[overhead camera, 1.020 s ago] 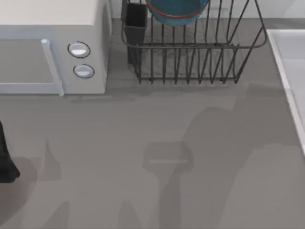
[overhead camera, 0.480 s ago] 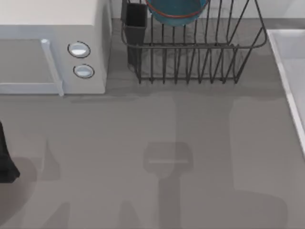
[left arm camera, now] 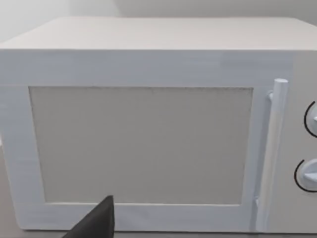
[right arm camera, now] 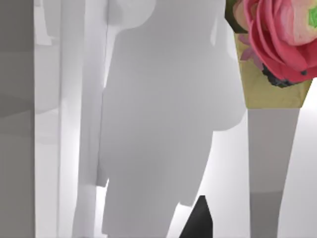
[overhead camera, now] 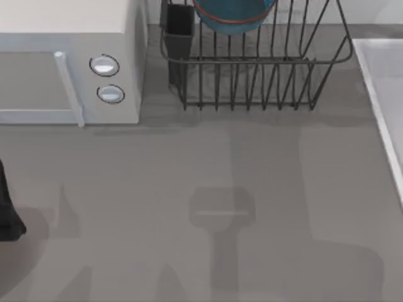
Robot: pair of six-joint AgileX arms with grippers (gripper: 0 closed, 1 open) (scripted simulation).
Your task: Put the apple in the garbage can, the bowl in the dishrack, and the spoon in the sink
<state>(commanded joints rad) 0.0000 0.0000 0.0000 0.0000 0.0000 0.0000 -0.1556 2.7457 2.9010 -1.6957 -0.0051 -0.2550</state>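
The teal-blue bowl (overhead camera: 233, 12) with its reddish rim rests inside the dark wire dishrack (overhead camera: 252, 61) at the back centre of the table. The pale sink (overhead camera: 385, 75) runs along the table's right edge. The apple, the spoon and the garbage can are out of view. My left arm (overhead camera: 7, 214) is parked at the table's left edge, and a dark tip of my left gripper (left arm camera: 96, 223) points at the microwave door. A dark tip of my right gripper (right arm camera: 198, 218) hangs before pale white surfaces.
A white microwave (overhead camera: 69, 63) with two round knobs stands at the back left, beside the rack's black cutlery cup (overhead camera: 179, 28). A pink flower (right arm camera: 282, 29) in a tan pot is in the right wrist view. Arm shadows lie across the grey tabletop.
The broad shadow over the table's right half has changed shape and shifted. The bowl, the rack and the left arm have not moved.
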